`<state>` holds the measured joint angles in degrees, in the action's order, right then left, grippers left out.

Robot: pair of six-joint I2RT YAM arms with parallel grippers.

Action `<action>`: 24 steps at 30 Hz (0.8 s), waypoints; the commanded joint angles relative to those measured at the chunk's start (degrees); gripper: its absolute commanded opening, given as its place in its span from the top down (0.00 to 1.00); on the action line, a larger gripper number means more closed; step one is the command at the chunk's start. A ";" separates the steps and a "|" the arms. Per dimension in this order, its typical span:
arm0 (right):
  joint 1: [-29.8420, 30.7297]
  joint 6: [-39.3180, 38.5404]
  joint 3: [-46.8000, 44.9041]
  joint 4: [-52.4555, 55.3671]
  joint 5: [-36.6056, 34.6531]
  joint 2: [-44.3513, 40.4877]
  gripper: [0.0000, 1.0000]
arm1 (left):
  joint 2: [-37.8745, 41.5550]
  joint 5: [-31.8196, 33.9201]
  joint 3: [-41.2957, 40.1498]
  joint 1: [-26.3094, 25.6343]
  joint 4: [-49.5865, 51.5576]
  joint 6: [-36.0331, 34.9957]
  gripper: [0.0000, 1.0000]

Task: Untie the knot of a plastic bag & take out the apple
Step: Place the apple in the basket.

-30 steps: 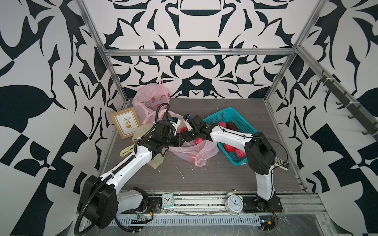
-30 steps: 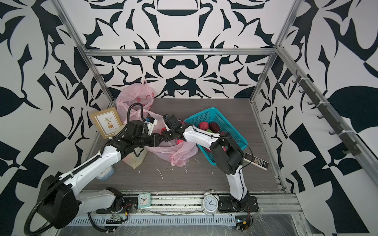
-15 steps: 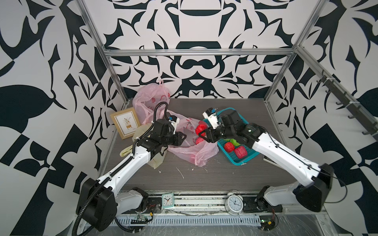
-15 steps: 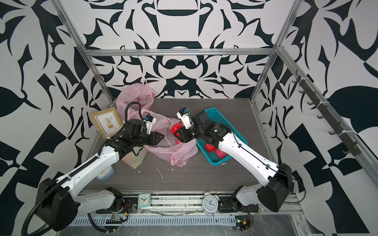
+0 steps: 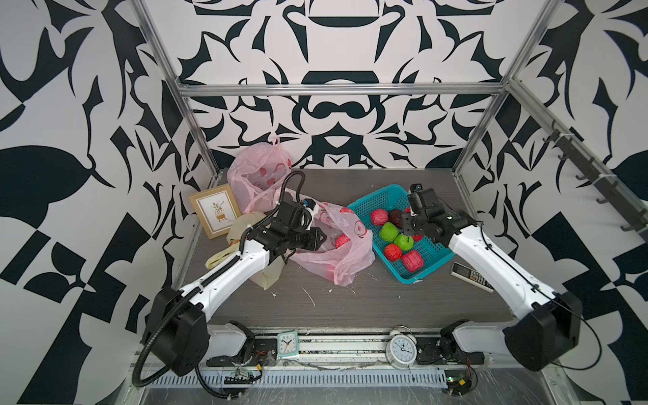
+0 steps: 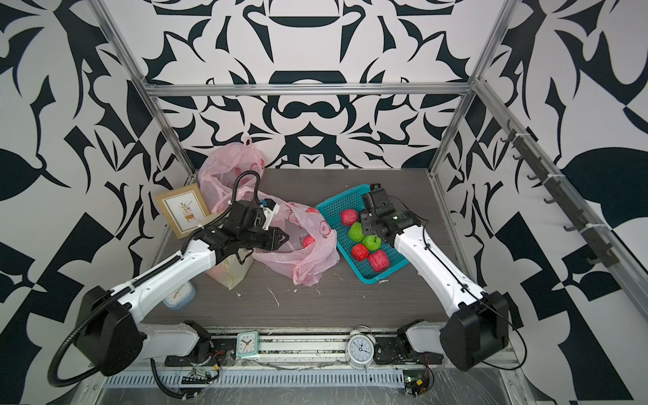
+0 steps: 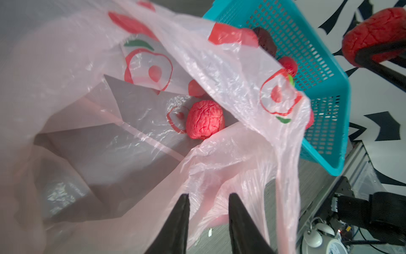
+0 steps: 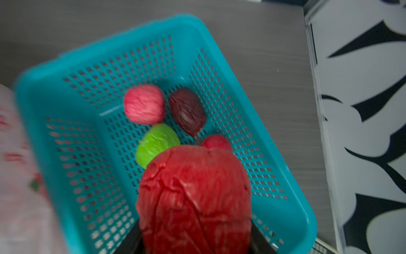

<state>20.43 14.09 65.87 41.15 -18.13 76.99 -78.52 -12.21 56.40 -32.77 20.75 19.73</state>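
The pink plastic bag (image 5: 345,261) (image 6: 310,261) lies open on the table, its mouth toward my left gripper (image 5: 321,238) (image 7: 207,196). Both left fingers stand apart at the mouth, with loose film between the tips. One red apple (image 7: 205,122) (image 5: 342,241) rests inside the bag. My right gripper (image 5: 408,228) (image 8: 195,239) is shut on another red apple (image 8: 194,198) (image 7: 373,33), held above the teal basket (image 5: 371,207) (image 8: 109,44). In both top views the right gripper's body hides that apple.
Several red, green and dark fruits lie in the basket. A second pink bag (image 5: 256,171), a framed picture (image 5: 215,210) and a beige bag (image 5: 242,231) sit at the back left. A remote (image 5: 471,277) lies right of the basket. Two clocks (image 5: 287,344) (image 5: 401,349) stand at the front rail.
My right gripper has drawn the red apple out of the bag's mouth and swung it right, over the basket. The left gripper has stayed at the bag's mouth.
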 commanded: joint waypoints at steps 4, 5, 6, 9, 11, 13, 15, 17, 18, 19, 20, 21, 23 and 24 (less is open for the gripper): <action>-4.13 -1.38 -2.03 -0.65 0.09 1.71 0.49 | -7.76 -1.06 4.05 -1.49 -2.27 1.59 0.67; -4.54 -1.51 -2.14 -0.84 0.87 2.34 0.49 | -8.98 -1.19 4.43 -1.75 -2.89 1.88 0.67; -4.93 -1.65 -2.22 -1.10 1.60 3.07 0.49 | -10.25 -1.51 4.87 -2.24 -3.85 2.05 0.67; -5.64 -1.96 -2.10 -1.34 3.55 5.10 0.48 | -13.61 -2.52 5.68 -3.30 -6.68 3.31 0.66; -5.75 -2.05 -2.13 -1.45 4.59 5.80 0.44 | -15.08 -2.37 5.70 -3.35 -8.65 4.65 0.66; -5.84 -2.20 -2.21 -1.75 5.63 6.07 0.43 | -16.17 -1.45 5.39 -3.35 -10.59 5.82 0.65; -5.92 -2.38 -2.23 -2.03 6.00 6.07 0.41 | -17.29 0.54 5.79 -3.44 -10.73 5.96 0.65; -6.04 -2.49 -2.21 -2.12 6.16 6.17 0.41 | -18.21 2.21 6.04 -3.50 -10.80 5.72 0.65; -6.17 -2.57 -2.23 -2.16 6.20 6.18 0.40 | -18.61 3.01 5.93 -3.73 -11.14 5.60 0.64; -6.36 -2.57 -2.23 -2.17 6.26 6.23 0.38 | -19.02 3.81 6.04 -3.87 -11.34 5.51 0.63; -6.45 -2.57 -2.23 -2.20 6.26 6.20 0.35 | -19.28 4.74 6.22 -4.19 -11.65 5.23 0.60; -6.45 -2.57 -2.40 -2.38 6.35 5.94 0.30 | -19.60 5.62 6.18 -4.60 -12.12 4.74 0.54; -6.45 -2.57 -2.74 -2.69 6.45 5.30 0.24 | -19.91 6.11 6.25 -5.17 -13.71 3.69 0.46; -6.45 -2.57 -2.91 -2.89 6.53 4.84 0.23 | -20.08 6.29 5.90 -5.28 -15.03 3.41 0.42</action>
<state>14.24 11.66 63.33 39.35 -11.90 84.01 -98.04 -8.10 61.10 -37.26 9.26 23.83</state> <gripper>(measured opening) 0.762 0.563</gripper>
